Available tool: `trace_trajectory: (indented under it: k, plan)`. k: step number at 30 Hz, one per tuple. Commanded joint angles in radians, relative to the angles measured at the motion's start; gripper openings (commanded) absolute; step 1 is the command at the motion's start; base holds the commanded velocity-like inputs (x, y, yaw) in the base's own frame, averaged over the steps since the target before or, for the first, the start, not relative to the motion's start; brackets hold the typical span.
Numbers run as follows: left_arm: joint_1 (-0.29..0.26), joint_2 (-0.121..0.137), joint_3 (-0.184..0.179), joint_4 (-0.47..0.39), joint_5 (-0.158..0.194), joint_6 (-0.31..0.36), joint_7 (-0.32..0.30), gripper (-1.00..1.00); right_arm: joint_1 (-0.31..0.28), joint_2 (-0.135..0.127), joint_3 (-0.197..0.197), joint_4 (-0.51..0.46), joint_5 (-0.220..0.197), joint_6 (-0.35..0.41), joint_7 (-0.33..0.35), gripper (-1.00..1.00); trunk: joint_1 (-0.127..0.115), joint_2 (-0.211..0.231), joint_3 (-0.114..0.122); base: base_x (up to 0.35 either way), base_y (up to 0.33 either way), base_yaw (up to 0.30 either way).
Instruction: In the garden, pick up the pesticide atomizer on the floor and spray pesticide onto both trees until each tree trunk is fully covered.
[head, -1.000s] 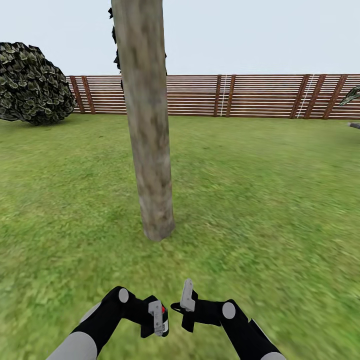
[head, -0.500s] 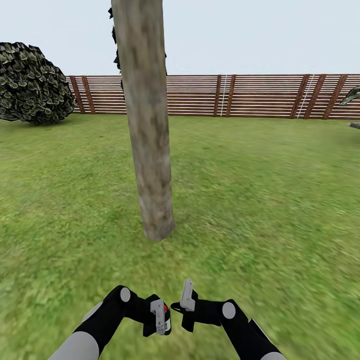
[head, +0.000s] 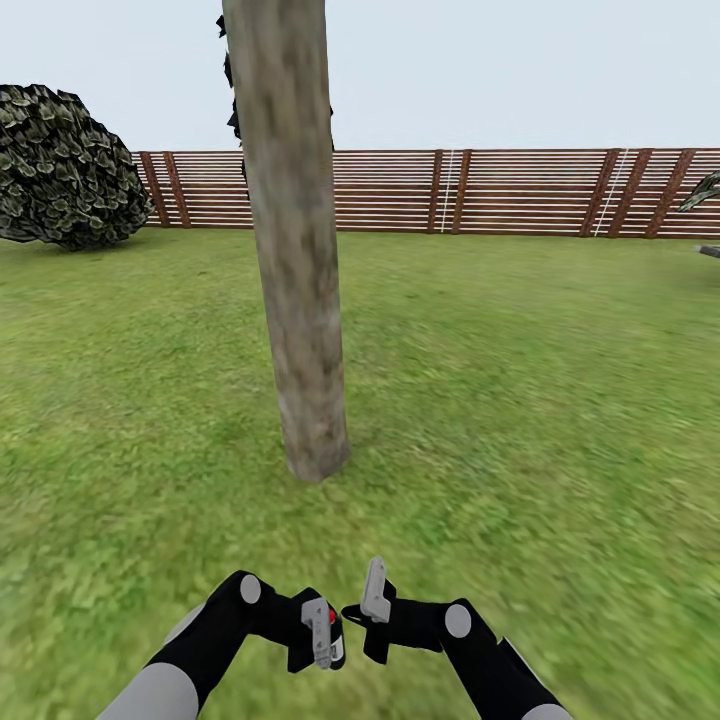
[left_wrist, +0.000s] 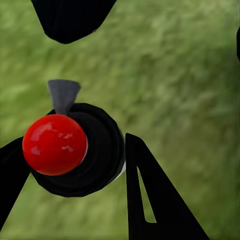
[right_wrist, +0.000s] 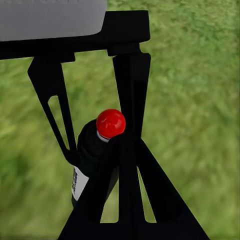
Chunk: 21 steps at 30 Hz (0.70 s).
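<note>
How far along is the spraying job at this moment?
Done: the atomizer is off the grass, held in the left gripper. In hand: the robot faces one trunk, right gripper beside the left. Left: no spray or coating shows on the trunk, so covering both trunks remains.

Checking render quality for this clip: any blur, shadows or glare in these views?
Head view: tree trunk and fence fairly sharp, near grass smeared, no cast shadows. Left wrist view: glossy highlight on the atomizer's red cap, grass blurred. Right wrist view: fingers mere silhouettes, grass soft.
</note>
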Motion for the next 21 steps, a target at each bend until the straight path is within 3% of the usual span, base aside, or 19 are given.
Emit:
trace_trajectory:
  k: [1, 21]
  plan:
    - [0.000, 0.000, 0.001, -0.001, -0.009, -0.011, -0.001, -1.00, 0.000, 0.000, -0.001, -0.001, 0.009, -0.005, 0.000, -1.00, 0.000, 0.000, -0.001, 0.000, 0.000, 0.000]
    - [0.000, -0.010, 0.001, -0.001, -0.008, -0.014, -0.001, -1.00, 0.000, 0.000, -0.001, 0.000, 0.009, -0.005, 0.000, -1.00, 0.000, 0.000, -0.001, 0.000, 0.000, 0.000]
